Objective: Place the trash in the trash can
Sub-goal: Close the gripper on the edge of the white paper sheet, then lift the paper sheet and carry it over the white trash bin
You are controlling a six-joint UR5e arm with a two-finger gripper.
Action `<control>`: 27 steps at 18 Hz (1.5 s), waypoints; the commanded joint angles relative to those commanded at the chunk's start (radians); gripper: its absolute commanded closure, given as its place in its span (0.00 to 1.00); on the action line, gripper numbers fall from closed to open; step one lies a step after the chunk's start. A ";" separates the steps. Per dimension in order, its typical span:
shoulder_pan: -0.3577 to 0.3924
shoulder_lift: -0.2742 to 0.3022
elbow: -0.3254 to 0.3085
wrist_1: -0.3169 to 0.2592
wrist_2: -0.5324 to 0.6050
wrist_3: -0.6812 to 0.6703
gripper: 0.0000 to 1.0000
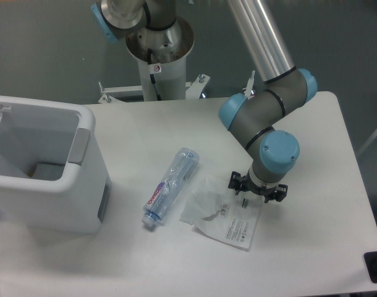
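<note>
We could see the fingertips of the gripper [258, 190], apart beneath the wrist, so its jaws' spacing was clear. The trash can [83, 185] was cut off at the left edge. The wrapper's [228, 216] small print and the bottle's [170, 185] red lettering were too small to read.

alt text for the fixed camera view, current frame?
A robot arm's gripper hovers over the upper right edge of a flat clear plastic wrapper on a white table. A crushed plastic bottle lies left of the wrapper, and a large white trash can stands at the table's left edge.
</note>
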 joint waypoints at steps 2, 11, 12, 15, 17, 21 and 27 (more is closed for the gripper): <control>0.005 0.006 0.003 -0.003 -0.009 0.005 1.00; 0.017 0.066 0.037 -0.003 -0.012 -0.009 1.00; 0.017 0.068 0.043 -0.003 -0.012 -0.012 1.00; 0.020 0.098 0.070 -0.003 -0.012 -0.037 1.00; 0.026 0.120 0.107 -0.005 -0.018 -0.058 1.00; 0.035 0.158 0.138 -0.005 -0.110 -0.103 1.00; 0.032 0.273 0.175 -0.005 -0.268 -0.204 1.00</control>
